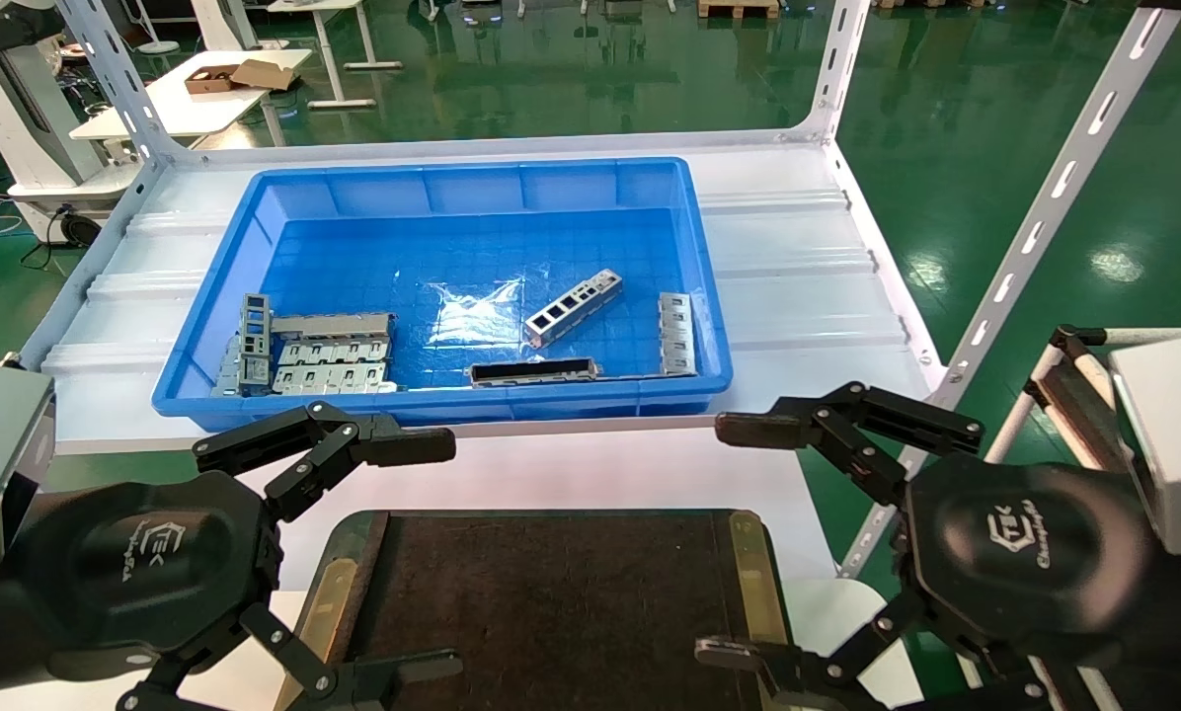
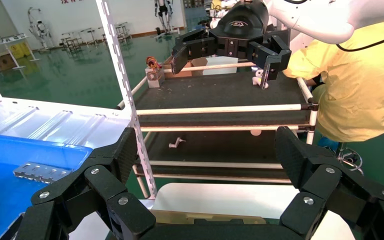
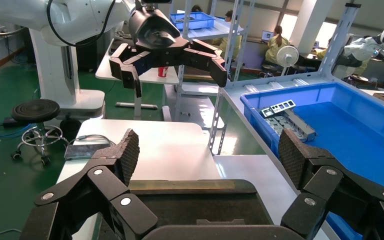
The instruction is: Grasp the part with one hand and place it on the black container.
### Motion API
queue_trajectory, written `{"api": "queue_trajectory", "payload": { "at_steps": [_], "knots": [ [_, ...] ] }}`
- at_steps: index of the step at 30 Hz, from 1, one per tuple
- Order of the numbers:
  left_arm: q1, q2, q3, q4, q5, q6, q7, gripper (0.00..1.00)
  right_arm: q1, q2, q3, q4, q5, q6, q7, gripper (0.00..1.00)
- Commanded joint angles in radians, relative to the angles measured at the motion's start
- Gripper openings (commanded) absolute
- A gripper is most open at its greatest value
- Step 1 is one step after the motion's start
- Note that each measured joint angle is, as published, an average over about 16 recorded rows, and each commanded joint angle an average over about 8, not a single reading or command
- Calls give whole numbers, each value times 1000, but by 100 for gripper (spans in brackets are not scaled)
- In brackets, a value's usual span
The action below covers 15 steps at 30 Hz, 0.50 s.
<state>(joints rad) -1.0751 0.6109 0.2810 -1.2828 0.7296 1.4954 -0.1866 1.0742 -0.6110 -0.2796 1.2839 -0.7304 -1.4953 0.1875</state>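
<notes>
The part, a short silver bar with square windows, lies at an angle on the floor of the blue bin, right of its middle. The black container is a flat brown-black tray with brass side strips at the near edge of the table, between my two grippers. My left gripper hangs open and empty over the tray's left edge. My right gripper hangs open and empty over its right edge. The tray also shows in the right wrist view, below the open right gripper.
The bin also holds a longer bar with a black face, grey slotted plates at the left and one at the right. White perforated rack posts stand around the shelf. A cart with rails stands to the right.
</notes>
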Motion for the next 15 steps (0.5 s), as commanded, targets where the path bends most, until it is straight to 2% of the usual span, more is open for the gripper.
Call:
{"api": "queue_trajectory", "payload": {
  "at_steps": [1, 15],
  "knots": [
    [0, 0, 0, 0, 0, 0, 0, 100, 0, 0, 0, 0, 0, 0, 0, 100],
    [0, 0, 0, 0, 0, 0, 0, 100, 0, 0, 0, 0, 0, 0, 0, 100]
  ]
}}
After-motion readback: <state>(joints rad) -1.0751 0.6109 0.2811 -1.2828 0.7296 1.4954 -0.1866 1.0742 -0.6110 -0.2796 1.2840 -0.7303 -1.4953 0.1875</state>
